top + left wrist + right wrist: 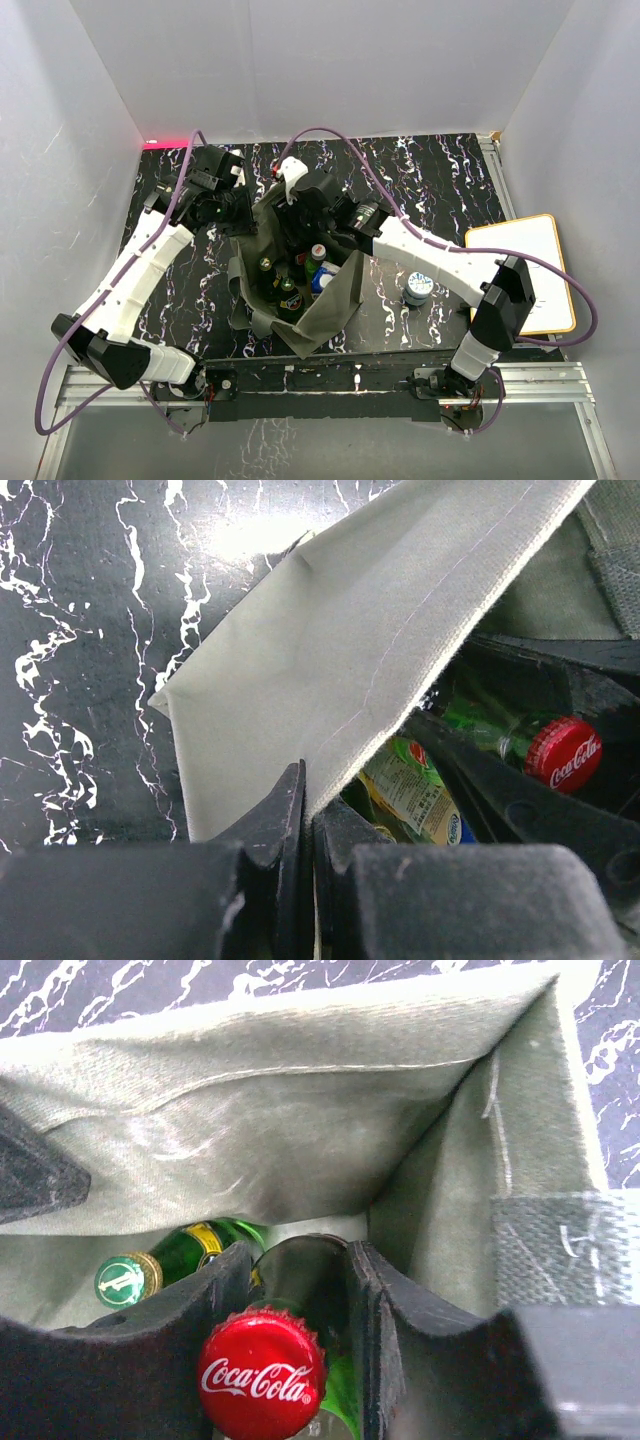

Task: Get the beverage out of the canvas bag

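The olive-grey canvas bag [335,295] stands open at the table's middle with several bottles inside. My left gripper [308,790] is shut on the bag's near rim fabric [330,660] and holds that side up; it shows in the top view [243,222] at the bag's left edge. My right gripper [298,1260] is down inside the bag [300,1100], its fingers closing on either side of a green glass bottle with a red Coca-Cola cap [262,1375]. That cap also shows in the left wrist view [563,753]. In the top view the right gripper [305,215] covers this bottle.
A second green bottle with a green-gold cap [128,1280] lies beside the first one. A labelled bottle [415,790] lies near the left rim. A small can [418,288] stands on the table right of the bag. A white board with an orange rim [520,270] lies at far right.
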